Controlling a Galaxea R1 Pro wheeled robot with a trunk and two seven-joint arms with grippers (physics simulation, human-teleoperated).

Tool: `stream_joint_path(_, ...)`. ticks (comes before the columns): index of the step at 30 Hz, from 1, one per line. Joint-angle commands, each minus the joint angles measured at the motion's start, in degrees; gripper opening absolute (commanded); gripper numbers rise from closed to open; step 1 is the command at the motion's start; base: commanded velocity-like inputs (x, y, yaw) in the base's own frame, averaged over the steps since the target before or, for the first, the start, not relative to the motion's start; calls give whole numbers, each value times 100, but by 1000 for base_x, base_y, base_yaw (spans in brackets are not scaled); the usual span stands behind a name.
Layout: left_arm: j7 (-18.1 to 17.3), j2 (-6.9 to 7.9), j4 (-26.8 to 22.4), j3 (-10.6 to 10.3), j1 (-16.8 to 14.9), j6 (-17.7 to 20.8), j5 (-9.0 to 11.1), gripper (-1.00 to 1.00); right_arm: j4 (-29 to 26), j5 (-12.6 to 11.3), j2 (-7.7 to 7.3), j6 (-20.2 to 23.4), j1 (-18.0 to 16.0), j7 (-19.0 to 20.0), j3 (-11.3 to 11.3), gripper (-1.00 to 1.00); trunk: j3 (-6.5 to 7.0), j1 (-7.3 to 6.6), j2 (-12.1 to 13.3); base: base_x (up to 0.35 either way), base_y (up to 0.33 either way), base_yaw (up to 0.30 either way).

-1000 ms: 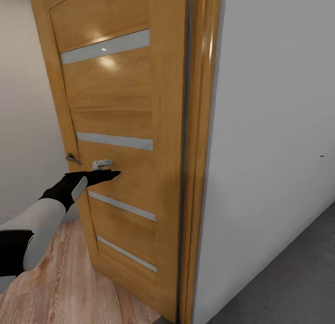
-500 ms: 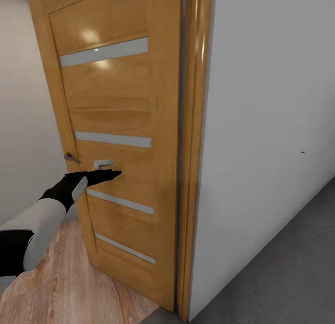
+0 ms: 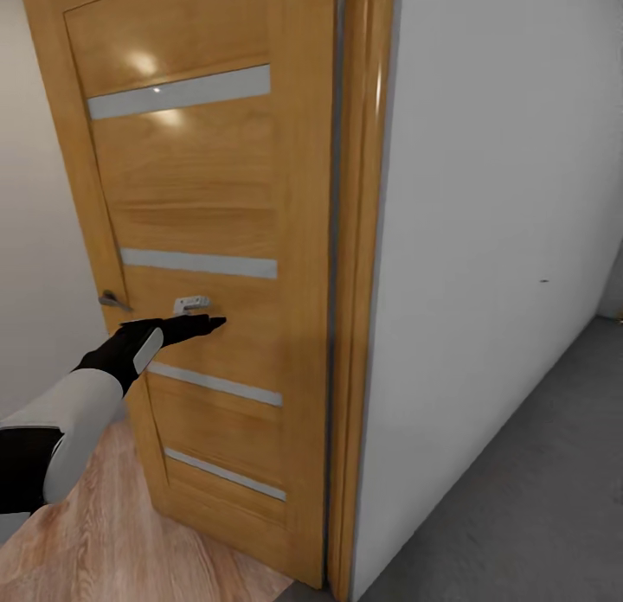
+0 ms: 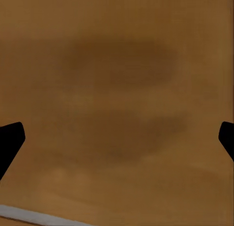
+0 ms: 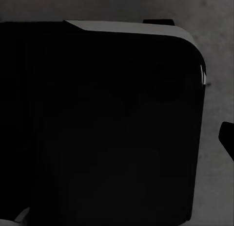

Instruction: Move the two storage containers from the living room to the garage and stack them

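The two storage containers are out of view. My left arm reaches forward in the head view, and its gripper (image 3: 206,323) is held in front of the face of a wooden door (image 3: 216,195) with glass strips, just under a small white fitting (image 3: 190,304). In the left wrist view the door's wood (image 4: 117,89) is close ahead and the left gripper (image 4: 117,141) is open, its black fingertips (image 4: 9,138) at the frame's sides with nothing between them. In the right wrist view one fingertip (image 5: 227,138) of the right gripper stands far out beside a black rounded body (image 5: 97,128).
The door stands ajar on its wooden frame (image 3: 359,325). A grey lever handle (image 3: 111,301) sticks out at the door's far edge. A pale wall (image 3: 493,195) runs to the right over the dark grey concrete floor (image 3: 536,498). Light wood planks (image 3: 95,541) lie under my left arm.
The door's free edge and lever handle now sit further left. More concrete floor shows at the right as the view shifts. My left gripper stays in front of the door's face.
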Motion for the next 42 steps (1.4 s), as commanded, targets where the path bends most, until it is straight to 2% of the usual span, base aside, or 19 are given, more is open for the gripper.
stream_joint_path(1, 9, 7, -8, -40, -4, 29, 61, 100, -4, -2, 1, 1, -2, 7, -6, 100, -6, 1, -3, 134, 78, -60)
stream_joint_path(19, -8, 11, -22, -51, -9, 27, 60, 100, -2, -2, 2, 1, -2, 7, -6, 100, 31, 1, -3, 237, 143, -185)
stream_joint_path(29, -354, 31, -41, -39, -3, -153, 63, 100, -1, -2, 2, 1, -2, 7, -6, 100, 39, 1, -3, -229, 101, -71)
stream_joint_path(42, -348, 2, -41, -45, -5, -173, 63, 100, -1, -2, 2, 1, -2, 7, -6, 100, 40, 1, -3, -34, 15, -3)
